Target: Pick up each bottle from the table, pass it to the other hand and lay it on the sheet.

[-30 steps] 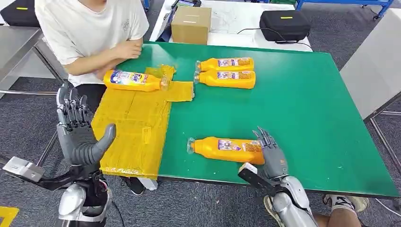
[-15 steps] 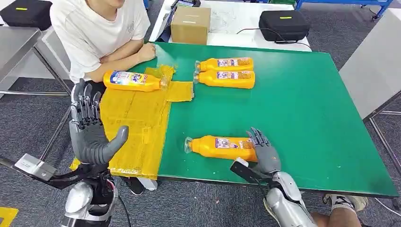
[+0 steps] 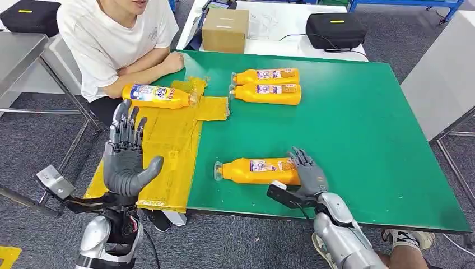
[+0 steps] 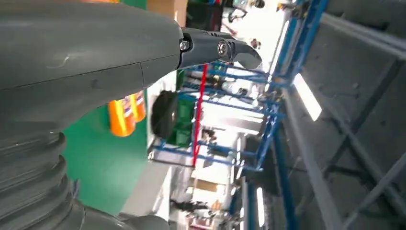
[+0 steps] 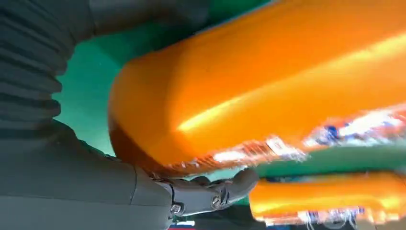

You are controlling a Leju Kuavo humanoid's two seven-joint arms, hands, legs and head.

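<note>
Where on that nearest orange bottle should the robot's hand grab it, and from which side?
Probably around the wide body near its base, where the right hand already rests. The nearest bottle lies on its side with its neck toward the yellow sheet, so closing in from the robot's side seems best.

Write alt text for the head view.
The robot's right hand wraps the base of an orange plastic bottle lying on a green table. Its open left hand is raised over a yellow sheet that bears another bottle.
</note>
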